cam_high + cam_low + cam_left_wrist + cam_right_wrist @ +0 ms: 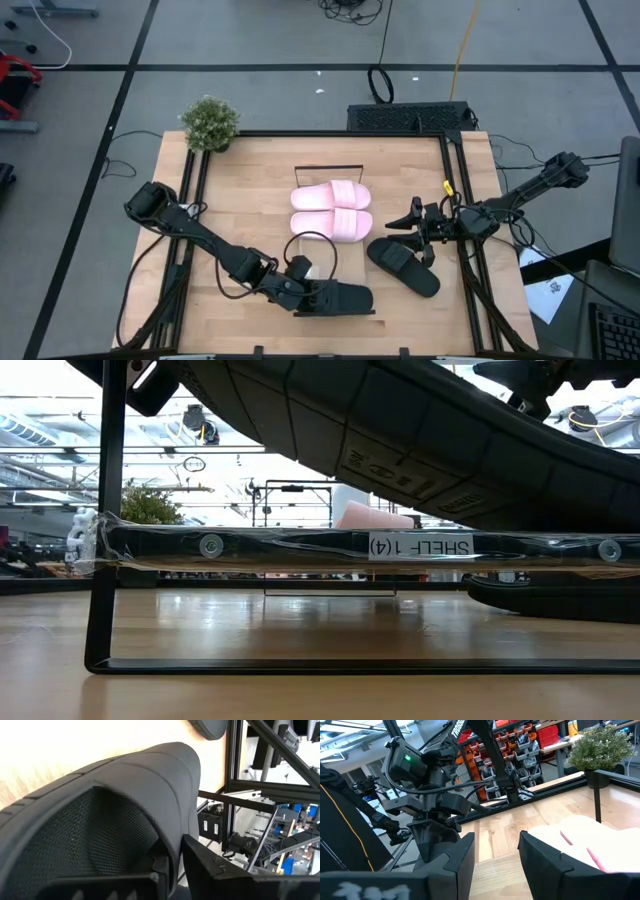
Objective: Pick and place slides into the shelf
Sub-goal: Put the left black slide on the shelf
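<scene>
My left gripper [303,290] is shut on a black slide [345,298] over the near end of the shelf [350,262], a narrow wooden board with black end bars. In the low view the slide's sole [400,430] slants above the shelf board [300,546]. Two pale pink slides [332,210] lie side by side on the shelf's far half. A second black slide [405,265] lies on the tabletop right of the shelf. My right gripper [412,226] hovers open just beyond that slide, touching nothing. My left gripper holds the black slide by its wide strap [172,835], at the strap's edge. One finger [125,882] is under the strap against the mesh lining and the other finger [225,870] is outside it. The fingers come in from the table's left. The slide is tilted above the shelf.
A potted plant [210,123] stands at the table's far left corner. Black frame rails [195,200] [462,200] run along both sides of the table. A thin cable loop [312,245] lies by the left wrist. The right wrist view shows the pink slides [590,840].
</scene>
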